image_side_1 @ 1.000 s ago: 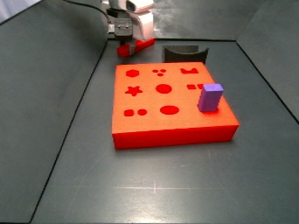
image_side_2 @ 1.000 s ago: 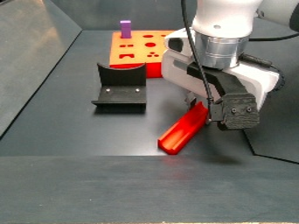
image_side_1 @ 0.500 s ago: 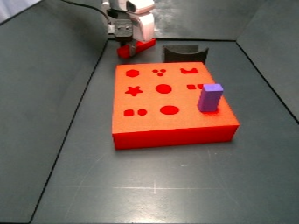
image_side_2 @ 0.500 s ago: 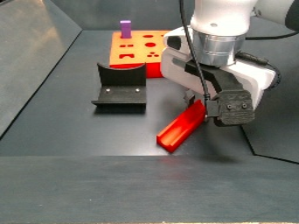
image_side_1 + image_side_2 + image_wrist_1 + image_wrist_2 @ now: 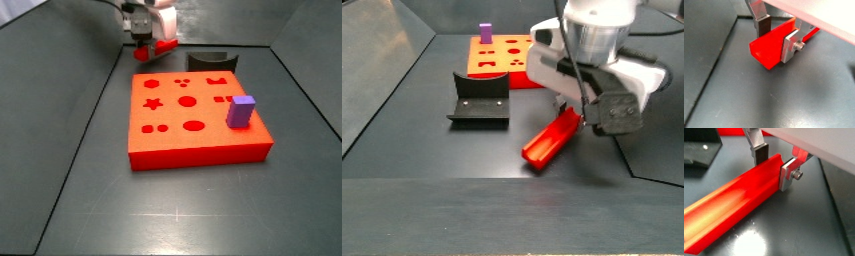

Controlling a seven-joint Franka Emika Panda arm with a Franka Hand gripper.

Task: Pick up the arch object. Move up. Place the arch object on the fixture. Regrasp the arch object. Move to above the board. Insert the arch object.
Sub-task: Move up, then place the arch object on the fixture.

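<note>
The arch object is a long bright-red bar (image 5: 552, 140) with a grooved face, which shows in a wrist view (image 5: 731, 213). My gripper (image 5: 591, 112) is shut on one end of it. The silver fingers (image 5: 787, 172) press both its sides, as a wrist view (image 5: 776, 40) shows. The bar hangs tilted, its free end low near the floor. The dark fixture (image 5: 478, 100) stands apart beside it. The orange-red board (image 5: 194, 115) with its cut-outs lies beyond the fixture (image 5: 210, 61). In a side view the gripper (image 5: 144, 42) and the bar (image 5: 164, 46) are behind the board.
A short purple block (image 5: 241, 110) stands upright in the board, and also shows in a side view (image 5: 484, 33). Dark grey floor lies all around, with sloping walls at the sides. The board shows far back in a side view (image 5: 502, 55).
My gripper has risen a little with the red bar in it. The bar's free end has lifted slightly. The board, the fixture and the purple block have not moved.
</note>
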